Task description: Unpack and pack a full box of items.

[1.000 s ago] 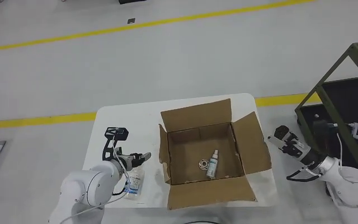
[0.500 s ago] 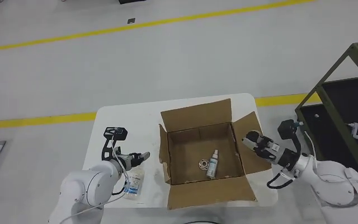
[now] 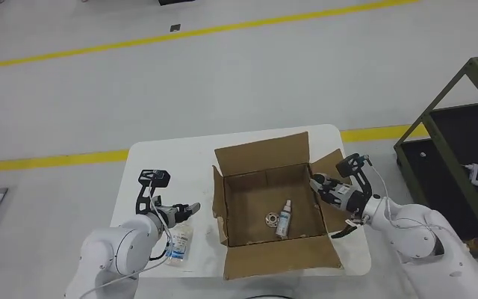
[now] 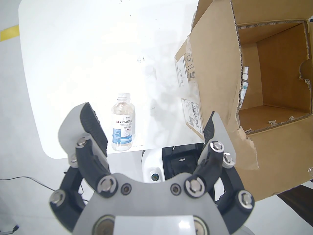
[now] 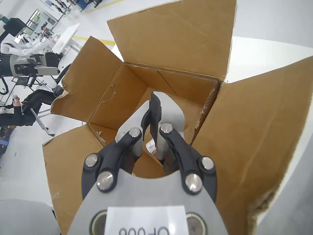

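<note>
Grey floor (image 3: 246,82) with yellow lines (image 3: 202,31), a dark green cart (image 3: 448,131) nearby.

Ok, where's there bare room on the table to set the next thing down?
Bare: the table stretch between its far edge, the box's left flap and the clear bottle; also the box floor's far half. Crowded: the front corner around the bottle and left end effector, and the right flap under the right end effector.

A white desk (image 3: 172,157) stands on a grey floor (image 3: 239,82) marked with two yellow lines (image 3: 60,159), one just behind it, one farther off, and a dark green cart (image 3: 448,127) nearby.
</note>
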Controlling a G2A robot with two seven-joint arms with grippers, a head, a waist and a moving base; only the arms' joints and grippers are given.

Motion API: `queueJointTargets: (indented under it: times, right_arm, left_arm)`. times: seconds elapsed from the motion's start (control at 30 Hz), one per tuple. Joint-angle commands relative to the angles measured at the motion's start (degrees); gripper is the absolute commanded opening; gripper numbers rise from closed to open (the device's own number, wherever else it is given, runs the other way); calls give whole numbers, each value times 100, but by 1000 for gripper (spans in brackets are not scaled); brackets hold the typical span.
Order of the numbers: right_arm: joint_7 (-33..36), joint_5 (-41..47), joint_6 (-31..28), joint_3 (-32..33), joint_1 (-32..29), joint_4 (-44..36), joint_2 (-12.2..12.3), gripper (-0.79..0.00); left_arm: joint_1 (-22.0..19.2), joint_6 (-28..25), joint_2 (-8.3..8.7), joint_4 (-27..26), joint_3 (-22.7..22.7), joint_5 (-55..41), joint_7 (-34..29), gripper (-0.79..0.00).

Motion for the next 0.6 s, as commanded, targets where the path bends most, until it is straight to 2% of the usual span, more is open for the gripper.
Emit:
queueJointTargets:
  times: [0.0,0.1,0.17,0.3,0.5,0.57]
  right_arm:
    - [0,0,1,0,0,0,0,-785]
    - [-26,6,12,-7,-5,-4,-3,-785]
    - [-152,-12,324,-72,-26,-9,-26,-785]
    - [-137,-495,1758,-538,206,-334,-114,-785]
    - [259,-696,3888,-1666,1062,-316,-356,-785]
    - [352,-900,4253,-2076,1305,-235,-437,-785]
  left_arm:
    - [0,0,0,0,0,0,0,0]
    - [0,0,0,0,0,0,0,0]
    - [0,0,0,0,0,0,0,0]
    - [0,0,0,0,0,0,0,0]
    - [0,0,0,0,0,0,0,0]
    - [0,0,0,0,0,0,0,0]
